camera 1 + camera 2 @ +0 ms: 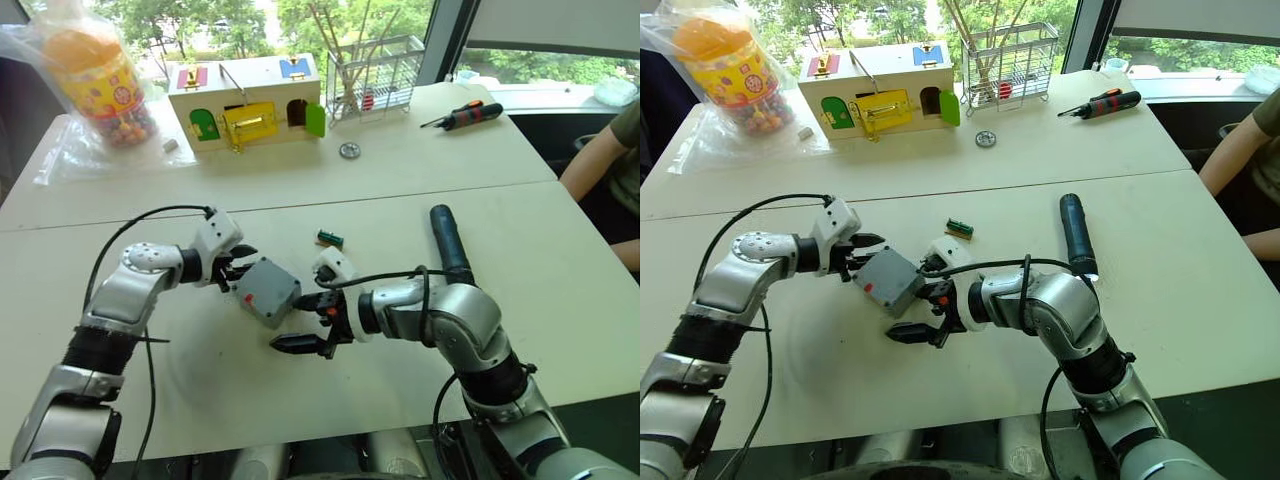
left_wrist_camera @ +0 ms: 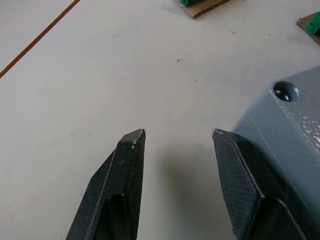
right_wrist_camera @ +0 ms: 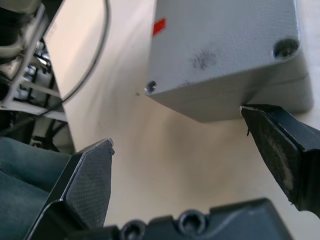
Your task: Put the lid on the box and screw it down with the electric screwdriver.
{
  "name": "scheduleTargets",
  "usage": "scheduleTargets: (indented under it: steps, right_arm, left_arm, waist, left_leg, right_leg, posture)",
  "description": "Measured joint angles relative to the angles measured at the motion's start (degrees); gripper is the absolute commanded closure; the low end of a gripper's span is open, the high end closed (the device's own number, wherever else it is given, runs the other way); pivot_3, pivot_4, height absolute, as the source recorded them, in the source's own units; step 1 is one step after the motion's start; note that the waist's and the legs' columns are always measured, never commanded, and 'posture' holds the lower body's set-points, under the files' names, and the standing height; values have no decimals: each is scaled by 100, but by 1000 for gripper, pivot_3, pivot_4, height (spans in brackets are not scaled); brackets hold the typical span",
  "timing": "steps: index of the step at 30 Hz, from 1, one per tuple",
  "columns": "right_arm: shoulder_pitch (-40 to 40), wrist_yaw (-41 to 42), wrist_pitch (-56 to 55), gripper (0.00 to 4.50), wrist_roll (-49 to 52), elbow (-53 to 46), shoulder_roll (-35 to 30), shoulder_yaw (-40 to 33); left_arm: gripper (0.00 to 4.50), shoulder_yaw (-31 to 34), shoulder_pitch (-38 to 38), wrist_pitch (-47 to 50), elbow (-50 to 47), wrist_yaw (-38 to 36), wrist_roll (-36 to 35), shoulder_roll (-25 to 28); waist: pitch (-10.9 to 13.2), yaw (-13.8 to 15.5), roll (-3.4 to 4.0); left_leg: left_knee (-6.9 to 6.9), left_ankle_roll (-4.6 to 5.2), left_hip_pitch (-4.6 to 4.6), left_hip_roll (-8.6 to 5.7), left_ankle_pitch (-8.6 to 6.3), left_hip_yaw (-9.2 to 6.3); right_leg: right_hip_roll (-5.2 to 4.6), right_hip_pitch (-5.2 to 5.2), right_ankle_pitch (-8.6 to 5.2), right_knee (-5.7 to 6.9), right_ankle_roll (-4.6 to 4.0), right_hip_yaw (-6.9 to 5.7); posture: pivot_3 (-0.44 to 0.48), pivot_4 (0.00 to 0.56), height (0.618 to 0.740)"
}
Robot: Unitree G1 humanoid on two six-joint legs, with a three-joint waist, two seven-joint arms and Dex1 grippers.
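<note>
Although the lid (image 3: pixel 227 40) already appears to sit on the box (image 1: pixel 266 291), closing it so that no wires show, I see no screws in the corner holes, so by my reading the fastening is all still to do. The grey enclosure lies near the middle of the white table (image 1: pixel 560 300), between the two grippers, its red mark on the side facing the near edge, and it looks slightly tipped rather than flat, though I cannot be sure. On its left, the left gripper (image 1: pixel 232 270) reaches in from a bent arm, forearm roughly level with the table; its fingers are spread with nothing between them, and the left wrist view shows one fingertip (image 2: pixel 235 150) lying right against the grey wall of the box while the other stands over bare table. On the right of the box, the right gripper (image 1: pixel 308 330) comes in low from an elbow folded sharply back, pointing toward the left; its jaws are also wide apart and empty, one fingertip (image 3: pixel 277 135) just at the lower edge of the box, the other well clear. Further right, the electric screwdriver (image 1: pixel 448 243) lies untouched on the table beyond the right forearm, well apart from both grippers. It has yet to be picked up, so I judge the task barely past its first half.
</note>
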Motion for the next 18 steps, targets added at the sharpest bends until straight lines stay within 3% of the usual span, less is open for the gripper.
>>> scheduleTargets:
  steps: [5,10,18]
  right_arm:
    - [-78,-95,157,12,-3,-274,-376,-135]
    - [-292,146,-309,12,-230,-475,-1241,-6]
    - [-555,553,-1400,12,-696,161,-1169,608]
  left_arm:
    - [2349,-20,-142,-427,515,-54,166,29]
    - [2349,409,333,-315,356,-178,133,797]
    - [2349,1253,2354,1082,-1921,-700,-893,1510]
  waist:
    - [-1,-6,-1]
    - [-2,-96,0]
    - [-4,-129,-3]
  left_leg:
    - [1,0,0,-1,0,1]
    - [-13,1,0,4,-1,3]
    - [-7,13,1,4,-7,5]
  right_leg:
    - [0,-2,0,3,0,0]
    - [-2,-12,0,7,1,1]
    - [-7,-5,-1,6,0,9]
  posture:
    - [0,150,740]
    - [0,150,740]
    - [0,150,740]
